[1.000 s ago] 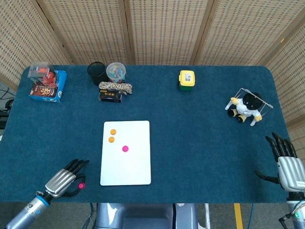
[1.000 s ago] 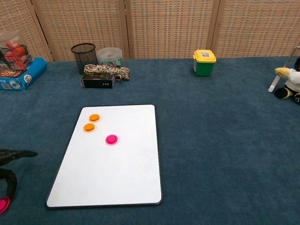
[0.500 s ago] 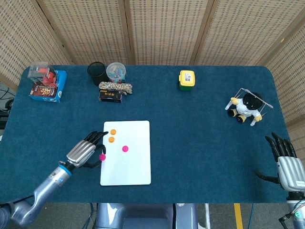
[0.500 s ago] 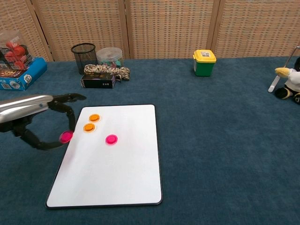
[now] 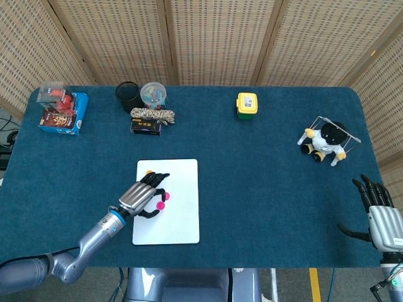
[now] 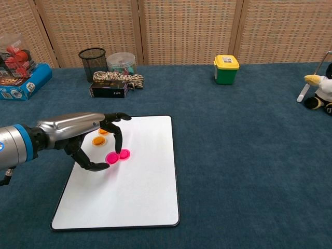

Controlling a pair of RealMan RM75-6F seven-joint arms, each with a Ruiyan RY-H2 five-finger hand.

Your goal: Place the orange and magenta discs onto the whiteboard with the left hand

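**Magenta disc pinched over the whiteboard**

Between thumb and fingertip (image 6: 115, 154) of the left hand (image 6: 88, 136): a magenta disc (image 6: 111, 158), held low above the whiteboard (image 6: 140, 192), just beside a second magenta disc (image 6: 124, 153) already lying on the board. Remaining fingers curved forward over the board's upper left part. Under and behind them, two orange discs: one (image 6: 98, 140) showing below the palm, the other (image 6: 103, 132) mostly hidden by the fingers; in the head view only the rim of one orange disc (image 5: 148, 171) peeking out past the fingertips. Left arm (image 5: 75, 255) reaching in from the near left corner across the table (image 5: 264, 189).

Right hand (image 5: 380, 214) at the near right edge, fingers spread and straight, holding nothing, well apart from the board.

Along the far side: mesh cup (image 6: 93, 61), clear jar (image 6: 121, 63), rope coil on a black box (image 6: 110, 85), all beyond the board's top edge. Far left, blue box (image 6: 21, 83) with a clear pack stacked on it. Farther right, yellow-lidded green tub (image 6: 226, 69). At the right edge, plush toy (image 5: 327, 142).
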